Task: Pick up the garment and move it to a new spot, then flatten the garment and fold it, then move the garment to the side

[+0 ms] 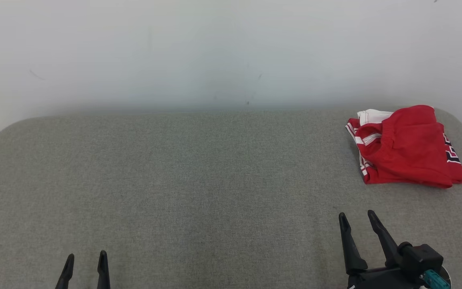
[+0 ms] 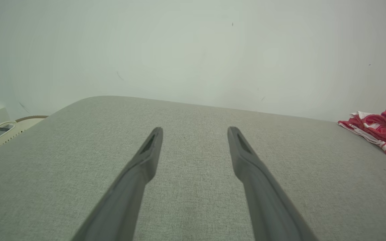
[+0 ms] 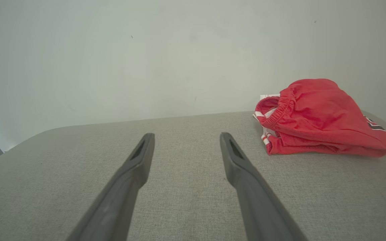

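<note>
Fabric of a grey weave covered the table [image 1: 199, 180], and the garment [image 1: 405, 146], red with white and dark trim, lay in a loosely folded heap on the table's far right corner, close to its back edge and the pale wall [image 1: 215, 52] behind it. Its elastic waistband faced the table's middle.

The right gripper [image 1: 357, 218] stood over the near right part of the table, its two dark fingers spread wide with nothing between them. They pointed toward the table's back edge, well short of the garment. The left gripper [image 1: 86, 259] sat at the near left part of the table, its fingers likewise wide apart and empty, aimed across bare grey fabric. Off the table's left side, a pale perforated object [image 2: 8, 129] with a brown rim showed in the left wrist view.
</note>
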Robot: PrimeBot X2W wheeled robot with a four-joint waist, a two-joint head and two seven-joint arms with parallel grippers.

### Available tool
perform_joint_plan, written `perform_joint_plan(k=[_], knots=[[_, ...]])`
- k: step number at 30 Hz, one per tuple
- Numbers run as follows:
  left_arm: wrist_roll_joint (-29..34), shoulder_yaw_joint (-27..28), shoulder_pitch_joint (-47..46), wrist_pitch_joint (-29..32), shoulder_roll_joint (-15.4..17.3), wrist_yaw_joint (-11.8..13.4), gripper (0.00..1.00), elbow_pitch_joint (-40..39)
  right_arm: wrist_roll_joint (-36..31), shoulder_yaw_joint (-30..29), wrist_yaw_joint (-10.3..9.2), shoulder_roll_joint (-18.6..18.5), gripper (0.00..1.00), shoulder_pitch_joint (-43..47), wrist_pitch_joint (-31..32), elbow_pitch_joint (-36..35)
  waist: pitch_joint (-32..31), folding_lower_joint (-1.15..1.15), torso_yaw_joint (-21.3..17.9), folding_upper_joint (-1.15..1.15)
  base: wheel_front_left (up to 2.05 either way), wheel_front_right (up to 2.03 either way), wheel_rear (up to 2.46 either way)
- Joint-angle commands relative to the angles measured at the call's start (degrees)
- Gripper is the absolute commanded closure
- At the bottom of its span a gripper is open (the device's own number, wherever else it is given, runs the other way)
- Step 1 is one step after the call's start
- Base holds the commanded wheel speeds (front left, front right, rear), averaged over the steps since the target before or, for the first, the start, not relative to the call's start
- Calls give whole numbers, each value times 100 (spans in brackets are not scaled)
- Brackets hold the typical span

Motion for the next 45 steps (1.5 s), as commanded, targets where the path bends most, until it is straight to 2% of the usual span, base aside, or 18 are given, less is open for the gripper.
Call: perform_joint_plan(k=[1, 9, 35, 36, 41, 45], knots=[[-31, -16, 77, -25, 1, 12, 0, 54, -73, 69, -4, 39, 0, 70, 0, 25, -19, 0, 3, 0, 0, 0, 0], [-106, -80, 90, -25, 2, -128, 0, 217, -281, 201, -4, 136, 0, 101, 31, 99, -57, 0, 0, 0, 0, 0, 0], [-42, -47, 66, -25, 1, -181, 0, 273, -401, 85, -4, 187, 0, 88, 88, 107, -36, 0, -22, 0, 0, 0, 0], [-54, -67, 19, 0, -1, -165, 100, 263, -360, 79, 0, 179, 100, 45, 94, 114, -37, 0, -22, 0, 0, 0, 0], [-78, -83, 53, 33, -33, -162, 100, 520, -329, 74, 0, 181, 100, 181, 115, 353, -35, 0, -24, 0, 0, 0, 0], [-518, -124, -79, 90, -35, -185, 100, 670, 102, -80, 0, 166, 100, 107, 265, 457, -26, 0, -29, 0, 0, 0, 0]])
